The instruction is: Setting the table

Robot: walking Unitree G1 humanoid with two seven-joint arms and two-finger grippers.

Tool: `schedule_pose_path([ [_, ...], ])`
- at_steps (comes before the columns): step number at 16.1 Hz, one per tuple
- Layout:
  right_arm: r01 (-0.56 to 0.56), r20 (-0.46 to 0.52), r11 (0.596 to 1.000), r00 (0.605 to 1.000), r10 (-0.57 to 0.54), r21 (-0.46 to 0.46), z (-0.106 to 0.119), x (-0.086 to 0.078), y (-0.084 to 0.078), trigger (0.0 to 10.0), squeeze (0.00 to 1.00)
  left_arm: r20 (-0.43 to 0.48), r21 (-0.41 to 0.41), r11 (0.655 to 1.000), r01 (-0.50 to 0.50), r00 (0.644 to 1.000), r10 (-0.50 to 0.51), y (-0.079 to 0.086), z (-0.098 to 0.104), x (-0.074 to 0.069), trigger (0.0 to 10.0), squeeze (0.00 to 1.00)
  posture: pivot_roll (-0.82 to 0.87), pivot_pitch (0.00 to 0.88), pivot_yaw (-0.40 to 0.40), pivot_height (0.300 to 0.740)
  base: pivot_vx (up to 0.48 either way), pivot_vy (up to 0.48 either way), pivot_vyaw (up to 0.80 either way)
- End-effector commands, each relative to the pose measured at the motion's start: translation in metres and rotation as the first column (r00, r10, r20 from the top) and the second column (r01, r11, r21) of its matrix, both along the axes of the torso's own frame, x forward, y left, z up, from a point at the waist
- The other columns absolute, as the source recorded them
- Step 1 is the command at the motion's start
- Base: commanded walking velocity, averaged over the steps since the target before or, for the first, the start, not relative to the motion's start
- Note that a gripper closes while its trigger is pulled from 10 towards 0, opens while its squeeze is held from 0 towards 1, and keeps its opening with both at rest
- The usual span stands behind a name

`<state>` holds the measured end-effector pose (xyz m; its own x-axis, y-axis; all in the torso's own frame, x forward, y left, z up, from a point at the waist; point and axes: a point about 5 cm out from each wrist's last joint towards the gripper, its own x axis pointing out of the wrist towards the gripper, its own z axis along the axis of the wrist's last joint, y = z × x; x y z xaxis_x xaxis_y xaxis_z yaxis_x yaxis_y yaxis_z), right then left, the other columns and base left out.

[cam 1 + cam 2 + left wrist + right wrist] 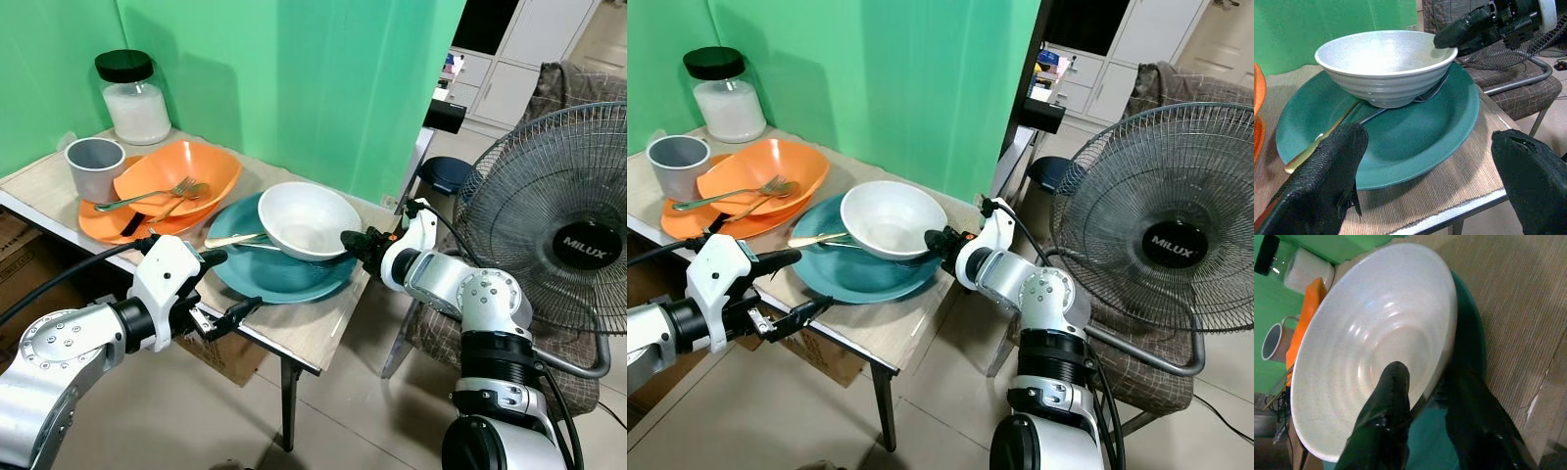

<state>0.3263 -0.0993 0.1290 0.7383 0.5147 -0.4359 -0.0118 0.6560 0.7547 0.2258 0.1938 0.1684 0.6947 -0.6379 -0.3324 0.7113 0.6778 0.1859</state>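
Right wrist view: the right claw point(1422, 396) is clamped on the white bowl's point(1361, 328) rim (one finger inside, one outside), partly hiding the teal plate point(1469, 333). The left claw point(1430, 166) hangs spread apart near the counter point(1459, 181) edge, its fingertips in view.

I see a white speckled bowl point(307, 217) on a teal plate point(279, 269) — beside them an orange bowl point(176, 176), grey cup point(94, 164), and green backdrop point(294, 78).

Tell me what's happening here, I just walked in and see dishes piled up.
The robot's right gripper has pinched the rim of the white bowl, one finger inside and one outside. The bowl sits on the teal plate, over cutlery. The left gripper hovers open at the table's front edge, facing the plate.
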Motion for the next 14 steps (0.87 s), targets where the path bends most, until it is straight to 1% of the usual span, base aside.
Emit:
schedule_pose_path([
  [1,0.005,0.001,1.000,1.000,-0.005,0.021,0.003,0.002,0.000,0.0,0.00,0.029,0.014,1.000,0.023,0.999,-0.024,-0.004,0.005,0.001,10.0,0.22,0.04,0.000,-0.080,0.740,0.000,0.000,0.00],
  [6,0.008,0.001,1.000,1.000,-0.008,0.022,0.003,0.002,0.000,0.0,0.00,0.033,0.018,1.000,0.025,0.999,-0.026,-0.004,0.005,0.002,10.0,0.22,0.04,0.000,-0.079,0.740,0.000,0.000,0.00],
  [8,0.026,0.027,1.000,0.999,-0.027,0.015,0.005,0.004,-0.002,0.0,0.00,0.039,0.023,0.999,0.023,0.999,-0.024,-0.003,0.006,0.003,10.0,0.22,0.03,0.000,-0.076,0.740,0.000,0.000,0.00],
  [9,0.040,0.110,0.999,0.993,-0.043,0.032,0.014,0.005,-0.005,0.0,0.00,0.052,0.023,1.000,0.011,0.999,-0.013,-0.002,0.008,0.004,10.0,0.22,0.04,0.000,-0.074,0.740,0.000,0.000,0.00],
  [10,0.046,0.208,0.999,0.977,-0.050,0.028,0.023,0.006,-0.006,0.0,0.00,0.071,0.025,1.000,-0.007,0.997,0.005,0.000,0.010,0.006,10.0,0.22,0.04,0.000,-0.074,0.740,0.000,0.000,0.00],
  [11,0.040,0.278,0.999,0.960,-0.042,0.012,0.031,0.004,-0.006,0.0,0.00,0.086,0.022,0.999,-0.024,0.996,0.022,0.002,0.012,0.009,10.0,0.22,0.04,0.000,-0.072,0.740,0.000,0.000,0.00],
  [12,0.031,0.322,0.999,0.946,-0.033,0.010,0.037,0.002,-0.007,0.0,0.00,0.101,0.021,0.999,-0.043,0.994,0.041,0.004,0.014,0.011,10.0,0.22,0.03,0.000,-0.069,0.740,0.000,0.000,0.00],
  [13,0.029,0.331,1.000,0.943,-0.030,0.007,0.039,0.001,-0.007,0.0,0.00,0.105,0.020,0.999,-0.049,0.993,0.047,0.005,0.015,0.012,10.0,0.22,0.03,0.000,-0.069,0.740,0.000,0.000,0.00],
  [14,0.042,0.360,0.999,0.932,-0.040,0.003,0.044,0.000,-0.010,0.0,0.00,0.122,0.020,0.998,-0.064,0.991,0.061,0.006,0.016,0.014,10.0,0.22,0.03,0.000,-0.068,0.740,0.000,0.000,0.00],
])
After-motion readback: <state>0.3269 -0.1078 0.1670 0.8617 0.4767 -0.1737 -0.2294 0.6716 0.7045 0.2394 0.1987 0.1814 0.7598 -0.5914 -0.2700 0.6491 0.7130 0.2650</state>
